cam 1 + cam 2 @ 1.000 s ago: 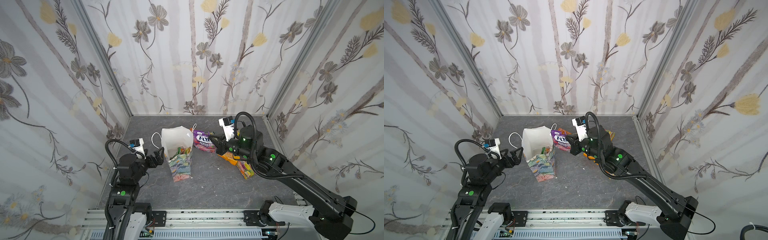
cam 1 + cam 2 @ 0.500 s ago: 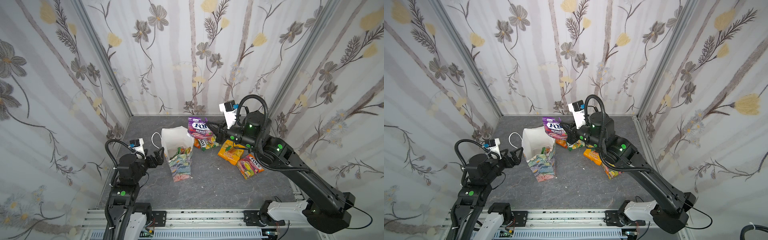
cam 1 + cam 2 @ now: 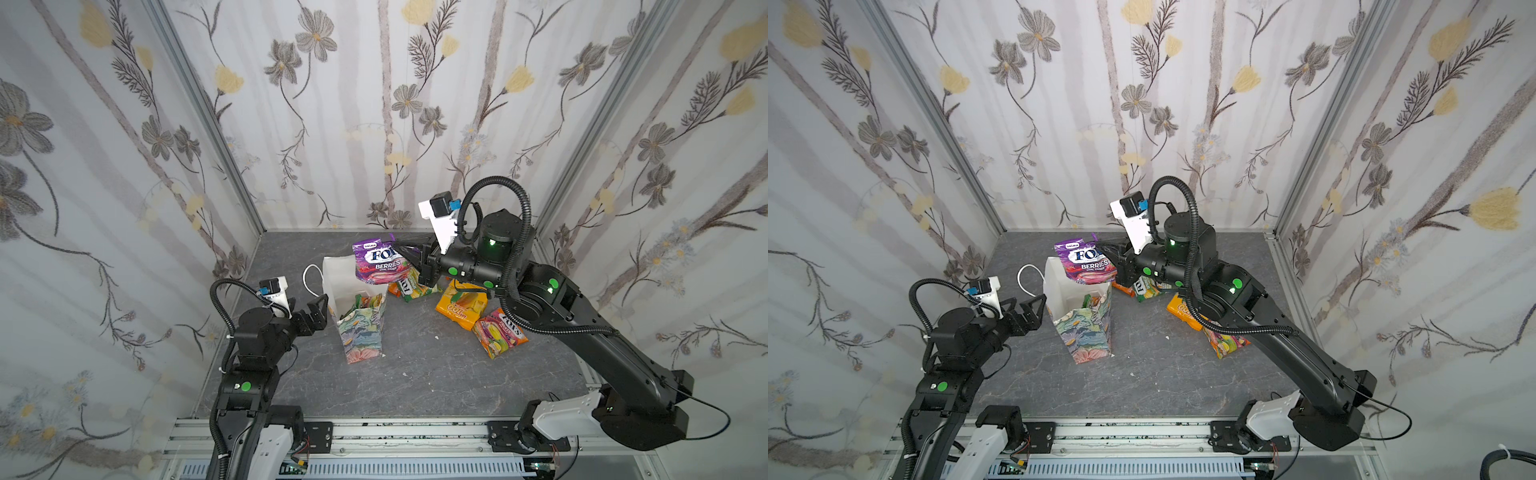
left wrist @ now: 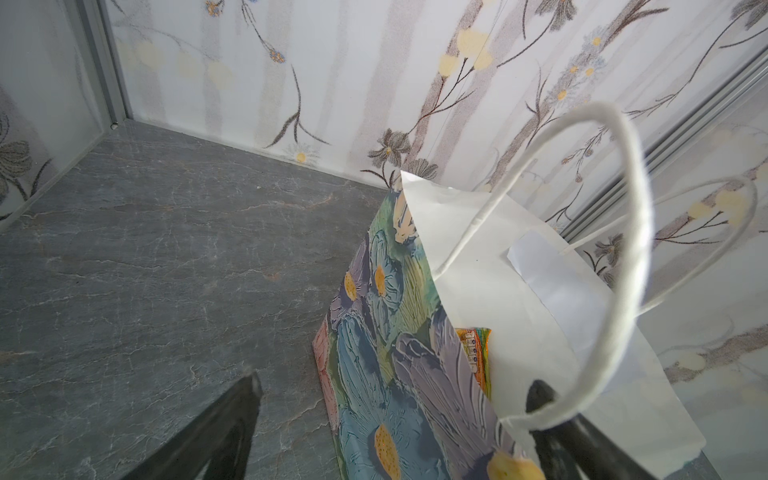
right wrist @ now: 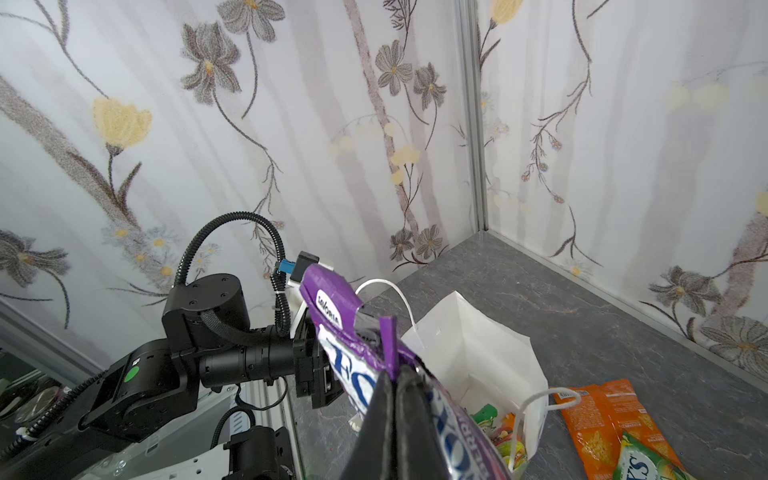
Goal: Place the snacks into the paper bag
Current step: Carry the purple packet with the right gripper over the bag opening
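A purple FOX'S berries packet [image 3: 376, 264] [image 3: 1086, 264] [image 5: 332, 316] hangs over the open mouth of the floral paper bag [image 3: 361, 332] [image 3: 1090, 334] [image 5: 478, 357], with my right gripper [image 3: 405, 253] [image 3: 1108, 251] [image 5: 395, 376] shut on its edge. Several snacks [image 5: 498, 432] [image 4: 478, 353] lie inside the bag. My left gripper [image 3: 318, 307] [image 3: 1027, 309] [image 4: 397, 382] stands open at the bag's left side, the bag's corner between its fingers [image 4: 232, 415]. Right of the bag lie an orange and a green packet [image 3: 411, 286] [image 5: 602, 419], an orange-yellow box [image 3: 461, 305] and a pink-yellow packet [image 3: 500, 332].
Flowered walls close the grey table [image 3: 415, 374] on three sides, and a metal rail [image 3: 374, 432] runs along the front. A white cord handle [image 3: 309, 276] loops out to the left of the bag. A small white scrap [image 3: 436, 337] lies on the table.
My right gripper has lifted the purple packet off the table by the pile and carried it up and left, over the bag's mouth. The left arm has not moved.
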You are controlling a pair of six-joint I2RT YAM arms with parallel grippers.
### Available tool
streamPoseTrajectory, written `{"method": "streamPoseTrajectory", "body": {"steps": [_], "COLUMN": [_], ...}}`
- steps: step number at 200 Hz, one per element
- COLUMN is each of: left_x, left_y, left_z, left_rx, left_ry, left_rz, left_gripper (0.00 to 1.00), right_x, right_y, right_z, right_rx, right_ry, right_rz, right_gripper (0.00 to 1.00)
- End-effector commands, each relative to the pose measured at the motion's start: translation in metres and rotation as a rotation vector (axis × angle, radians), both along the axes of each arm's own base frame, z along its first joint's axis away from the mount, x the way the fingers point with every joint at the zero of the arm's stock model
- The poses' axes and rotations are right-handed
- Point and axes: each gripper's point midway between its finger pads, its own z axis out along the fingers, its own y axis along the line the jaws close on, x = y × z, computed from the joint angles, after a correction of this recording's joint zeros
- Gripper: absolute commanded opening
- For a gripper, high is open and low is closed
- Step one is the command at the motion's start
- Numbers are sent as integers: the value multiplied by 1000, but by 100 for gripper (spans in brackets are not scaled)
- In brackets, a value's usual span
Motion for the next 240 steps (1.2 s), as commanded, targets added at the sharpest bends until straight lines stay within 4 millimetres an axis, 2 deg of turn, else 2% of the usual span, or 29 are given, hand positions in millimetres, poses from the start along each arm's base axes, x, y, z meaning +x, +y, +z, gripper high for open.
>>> {"method": "streamPoseTrajectory", "body": {"steps": [1, 48, 101, 151, 154, 164, 240], "left_x": [1, 1, 0, 0, 0, 0, 0], "left_y": [0, 0, 0, 0, 0, 0, 0], "left_z": [3, 4, 5, 6, 5, 5, 5], "left_rx": [4, 4, 6, 5, 5, 4, 5], "left_ry": [-19, -23, -27, -29, -28, -27, -26], "left_rz": [-3, -3, -1, -1, 1, 0, 0], "left_gripper": [100, 100, 100, 100, 100, 100, 100], "right_x": [-5, -5, 10, 14, 18, 19, 9], "right_y": [12, 37, 58, 53, 59, 61, 76], "right_z": [9, 2, -46, -73, -87, -97, -128], "right_rx": [10, -4, -122, -236, -265, -296, -407], "right_ry": [-39, -42, 15, 9, 25, 37, 71], "right_rz": [45, 99, 94, 74, 79, 80, 211], "right_gripper": [0, 0, 0, 0, 0, 0, 0]}}
